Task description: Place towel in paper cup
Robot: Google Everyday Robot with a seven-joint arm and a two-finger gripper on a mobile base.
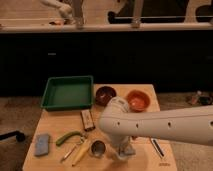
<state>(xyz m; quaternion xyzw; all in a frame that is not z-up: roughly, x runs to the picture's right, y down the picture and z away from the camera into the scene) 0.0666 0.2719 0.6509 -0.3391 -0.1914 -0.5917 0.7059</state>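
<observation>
Your gripper (124, 150) is low over the front of the wooden table (145, 162), just right of the small round cup (98, 148), but the white arm (165, 125) covers most of it, so whether its fingers are parted or closed on something cannot be told from here.

The cup, which looks like the paper cup you are aiming for, stands near the front edge, close beside the gripper. The folded blue-grey towel (42, 144) lies flat at the table's left front corner, well apart from both. With the towel still on the table, you appear to be at the very start: the pick-up has not happened. Your next move should carry the gripper left across the table, past the green curved item (69, 137) and the yellowish utensils (77, 151), then down onto the towel for a pinch.

Hidden from you: the table surface under the arm and whatever sits directly beneath the wrist. The green tray (67, 93), dark bowl (105, 94) and orange bowl (137, 100) lie at the back, out of the way. The dark bar (88, 120) and the pen-like item (156, 148) are hard to identify.
</observation>
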